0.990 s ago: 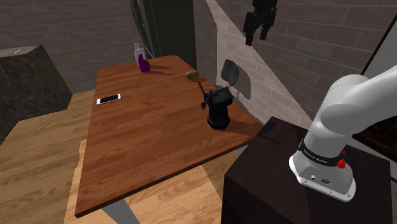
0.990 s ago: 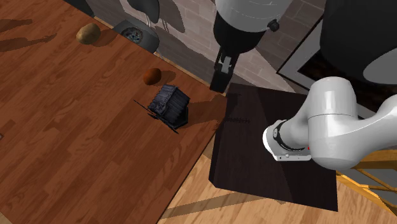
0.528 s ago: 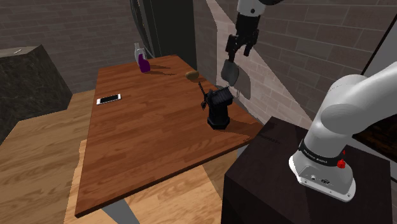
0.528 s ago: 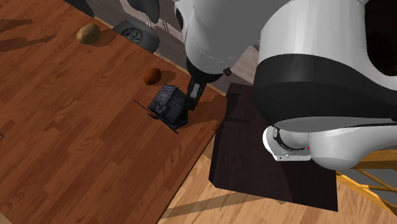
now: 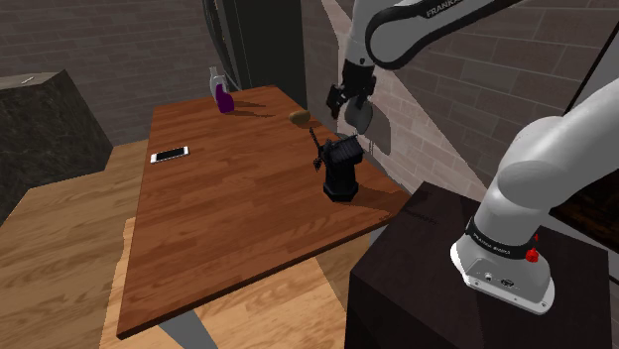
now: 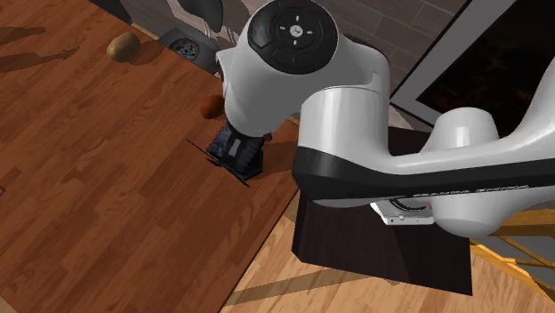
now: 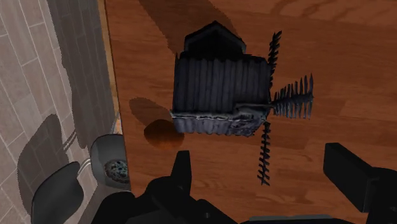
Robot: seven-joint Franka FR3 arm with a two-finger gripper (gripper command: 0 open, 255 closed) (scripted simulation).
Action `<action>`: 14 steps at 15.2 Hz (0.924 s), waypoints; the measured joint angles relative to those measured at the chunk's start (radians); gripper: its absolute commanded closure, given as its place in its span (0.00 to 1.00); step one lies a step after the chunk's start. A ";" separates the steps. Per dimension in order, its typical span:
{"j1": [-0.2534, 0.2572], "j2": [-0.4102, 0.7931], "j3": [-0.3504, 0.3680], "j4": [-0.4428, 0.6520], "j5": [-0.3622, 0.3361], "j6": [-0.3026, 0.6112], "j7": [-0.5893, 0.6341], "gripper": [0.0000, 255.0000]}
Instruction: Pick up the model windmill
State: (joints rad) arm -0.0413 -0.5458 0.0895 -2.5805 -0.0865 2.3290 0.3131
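Gripper (image 5: 341,101), jaws spread, at windmill's (image 5: 340,174) twelve o'clock in shoulder view; risk: a jaw may snag the blades (image 7: 289,102), toppling it.

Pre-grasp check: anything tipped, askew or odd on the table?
Nothing stands out. The windmill stands upright on the table near its edge, and the open end effector hangs above it.
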 measured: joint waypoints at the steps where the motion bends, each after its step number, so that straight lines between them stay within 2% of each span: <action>1: -0.005 0.018 0.015 -0.014 -0.009 0.045 0.025 0.00; 5: -0.060 0.185 0.071 0.003 -0.083 0.247 0.131 0.00; 8: -0.123 0.320 0.129 0.046 -0.191 0.374 0.254 0.00; 10: -0.164 0.390 0.162 0.076 -0.283 0.431 0.348 0.00; 14: -0.195 0.450 0.184 0.084 -0.384 0.484 0.444 0.00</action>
State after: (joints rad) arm -0.2360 -0.0959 0.2734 -2.4963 -0.4710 2.8134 0.7573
